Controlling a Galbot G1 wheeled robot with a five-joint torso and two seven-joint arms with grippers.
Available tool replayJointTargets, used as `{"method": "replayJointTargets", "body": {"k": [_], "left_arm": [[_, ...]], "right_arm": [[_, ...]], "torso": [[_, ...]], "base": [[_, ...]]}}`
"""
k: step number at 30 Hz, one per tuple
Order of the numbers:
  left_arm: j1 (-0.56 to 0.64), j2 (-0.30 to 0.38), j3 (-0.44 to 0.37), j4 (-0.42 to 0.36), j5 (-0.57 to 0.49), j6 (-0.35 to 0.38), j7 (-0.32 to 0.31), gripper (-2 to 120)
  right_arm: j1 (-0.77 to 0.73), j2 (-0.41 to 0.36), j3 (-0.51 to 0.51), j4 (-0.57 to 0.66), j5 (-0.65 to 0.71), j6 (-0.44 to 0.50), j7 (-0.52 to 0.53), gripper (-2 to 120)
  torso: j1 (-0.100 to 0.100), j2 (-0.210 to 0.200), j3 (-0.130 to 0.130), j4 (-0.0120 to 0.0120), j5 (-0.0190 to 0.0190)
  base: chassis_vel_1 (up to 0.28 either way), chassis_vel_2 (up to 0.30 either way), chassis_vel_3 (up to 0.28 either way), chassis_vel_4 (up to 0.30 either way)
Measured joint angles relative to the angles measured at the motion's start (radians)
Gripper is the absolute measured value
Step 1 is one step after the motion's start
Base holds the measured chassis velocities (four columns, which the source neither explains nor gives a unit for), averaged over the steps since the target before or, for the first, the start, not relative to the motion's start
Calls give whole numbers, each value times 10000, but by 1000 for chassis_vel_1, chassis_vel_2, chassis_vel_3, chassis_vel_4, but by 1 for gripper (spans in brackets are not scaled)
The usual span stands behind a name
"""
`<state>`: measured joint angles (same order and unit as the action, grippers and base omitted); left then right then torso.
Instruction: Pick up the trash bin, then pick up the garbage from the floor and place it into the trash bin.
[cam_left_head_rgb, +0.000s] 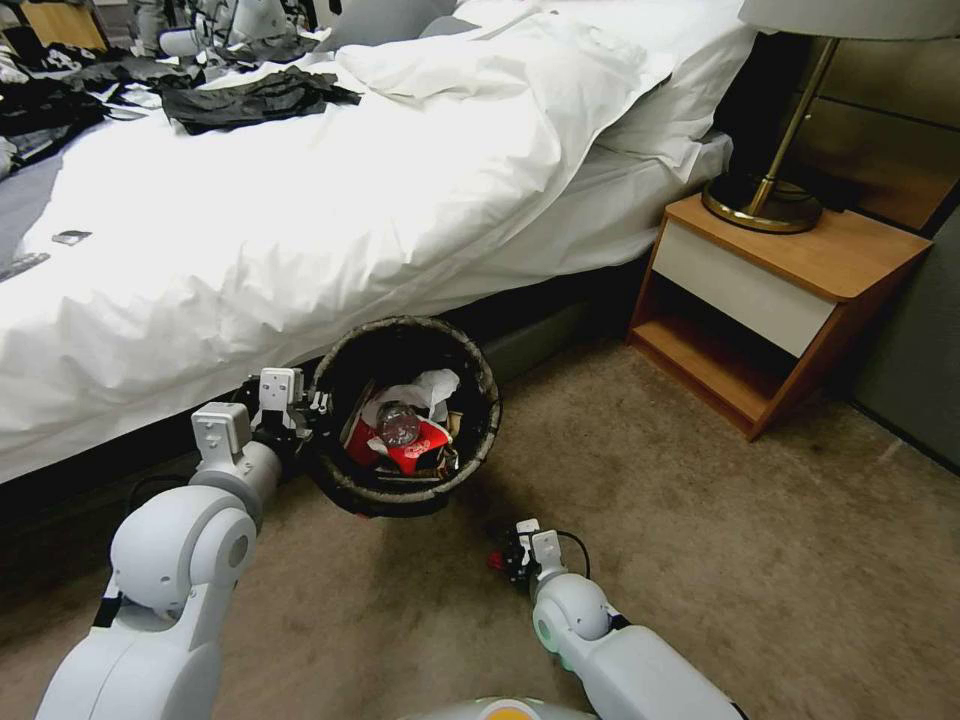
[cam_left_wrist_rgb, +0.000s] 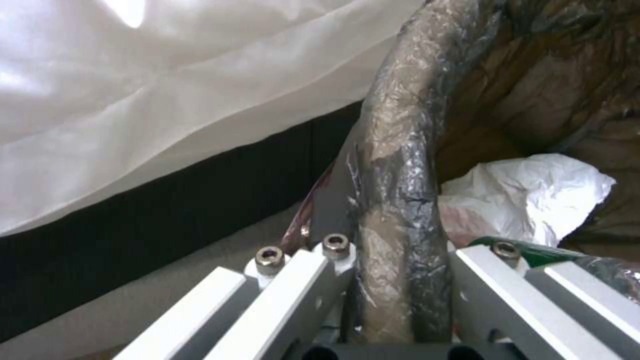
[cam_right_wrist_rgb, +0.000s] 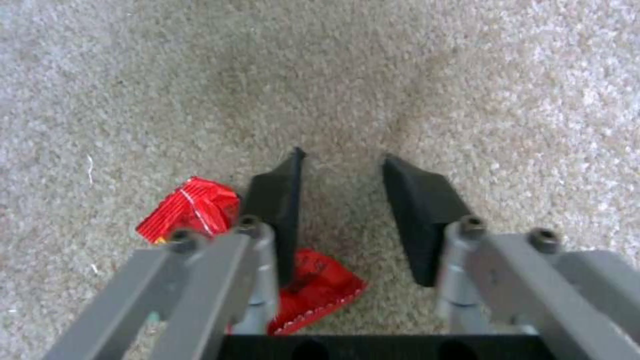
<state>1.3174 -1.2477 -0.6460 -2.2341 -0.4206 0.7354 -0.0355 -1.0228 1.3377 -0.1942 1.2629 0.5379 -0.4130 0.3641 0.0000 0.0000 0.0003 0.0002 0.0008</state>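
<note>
Gripping the trash bin (cam_left_head_rgb: 408, 420) by its near-left rim, the left gripper (cam_left_head_rgb: 300, 400) is clenched on the bag-covered edge (cam_left_wrist_rgb: 400, 200), one finger inside and one outside. Bin hangs off the floor (cam_left_head_rgb: 700, 520) beside the bed (cam_left_head_rgb: 300, 200), tilted so its mouth opens up and toward the camera. Inside it: white tissue (cam_left_head_rgb: 425, 390), a bottle (cam_left_head_rgb: 398, 425) lying across red wrappers (cam_left_head_rgb: 425, 450). Right gripper (cam_left_head_rgb: 512, 560) is low over the carpet, fingers (cam_right_wrist_rgb: 413, 220) spread apart and holding nothing. Red wrapper (cam_right_wrist_rgb: 190, 210) lies just beside and outside one finger, crumpled, long side slanted. Second red piece (cam_right_wrist_rgb: 317, 295) sits under that same finger's base. Nightstand (cam_left_head_rgb: 790, 300) with lamp (cam_left_head_rgb: 770, 190) well apart, to the right.
</note>
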Motion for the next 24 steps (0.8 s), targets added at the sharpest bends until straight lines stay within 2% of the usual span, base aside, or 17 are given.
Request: {"method": "replayJointTargets", "body": {"k": [2, 4, 6, 8, 10, 12, 16, 24], "left_arm": [[-1, 2, 6, -5, 4, 0, 5, 1], [-1, 3, 6, -5, 5, 0, 5, 1], [2, 6, 7, -6, 19, 0, 9, 1], [7, 5, 7, -5, 25, 0, 10, 1], [13, 6, 6, -2, 37, 0, 15, 1], [13, 5, 6, 1, 39, 0, 17, 1], [-27, -21, 8, 54, 64, 0, 36, 1], [-76, -47, 41, 135, 78, 0, 46, 1]], "right_arm": [[0, -56, 8, 70, 36, -2, 18, 45], [0, -58, 8, 75, 41, -3, 20, 47], [27, -81, 11, 140, 65, -5, 41, 61], [35, -100, 10, 162, 69, -5, 44, 64], [44, -190, -49, 282, 107, -17, 63, 76], [44, -220, -67, 319, 122, -23, 68, 78], [30, -525, -277, 715, 284, -148, 189, 97], [9, -928, -765, 1117, 435, -353, 211, 100]], "torso": [[0, 0, 0, -1, -6], [0, 0, 0, -2, -6], [0, 0, -1, -1, -6], [0, 0, -1, -1, -7], [0, 0, -1, -1, -6], [0, 0, -1, -1, -6], [0, 0, -2, -2, -9], [0, 0, -2, -2, -8]], "base": [[0, 0, 0, 0], [0, 0, 0, 0], [0, 0, 0, 0], [0, 0, 0, 0], [0, 0, 0, 0], [0, 0, 0, 0], [0, 0, 0, 0], [0, 0, 0, 0]]}}
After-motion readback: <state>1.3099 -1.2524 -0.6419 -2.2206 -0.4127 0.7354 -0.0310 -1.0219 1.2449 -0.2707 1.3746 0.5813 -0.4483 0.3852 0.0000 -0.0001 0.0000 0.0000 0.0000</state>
